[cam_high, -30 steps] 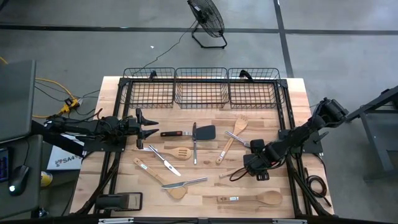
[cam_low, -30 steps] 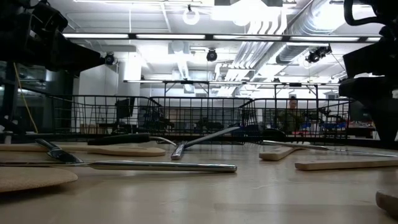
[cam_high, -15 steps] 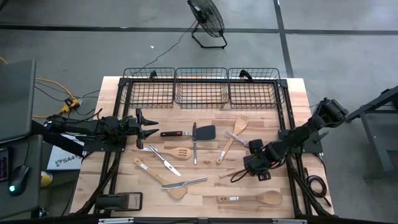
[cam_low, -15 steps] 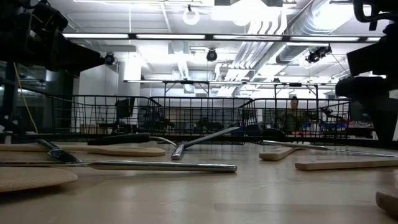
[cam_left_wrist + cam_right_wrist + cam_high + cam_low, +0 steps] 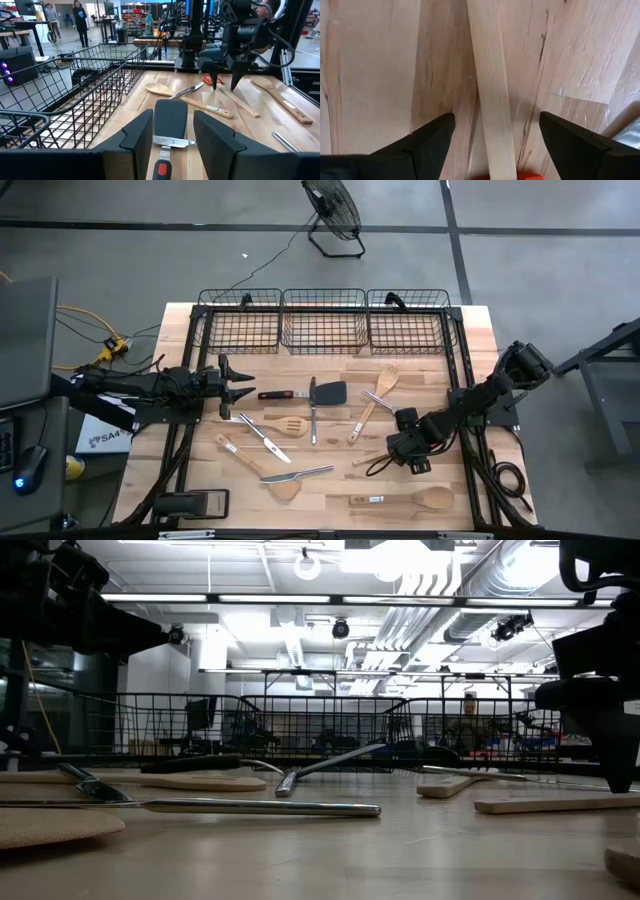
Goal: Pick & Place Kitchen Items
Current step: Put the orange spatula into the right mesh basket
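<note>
High view: the right gripper [image 5: 408, 452], fingers spread, hung over a wooden handle [image 5: 490, 95] amid scattered utensils; the left gripper [image 5: 243, 392] (half-spread, empty) faced the black turner [image 5: 331, 393], three wire baskets [image 5: 322, 320] behind.

A robotics lab or workshop in a large industrial hall. Overhead run exposed ducts [image 5: 430, 610] and strip lights [image 5: 300, 598]; the floor [image 5: 560, 270] is bare grey concrete. A pedestal fan [image 5: 333, 212] stands at 12 o'clock of the wooden bench [image 5: 478, 330] (cables trail nearby). Beyond it stand other work tables [image 5: 20, 34], stocked shelves [image 5: 140, 10] and people [image 5: 80, 15].
</note>
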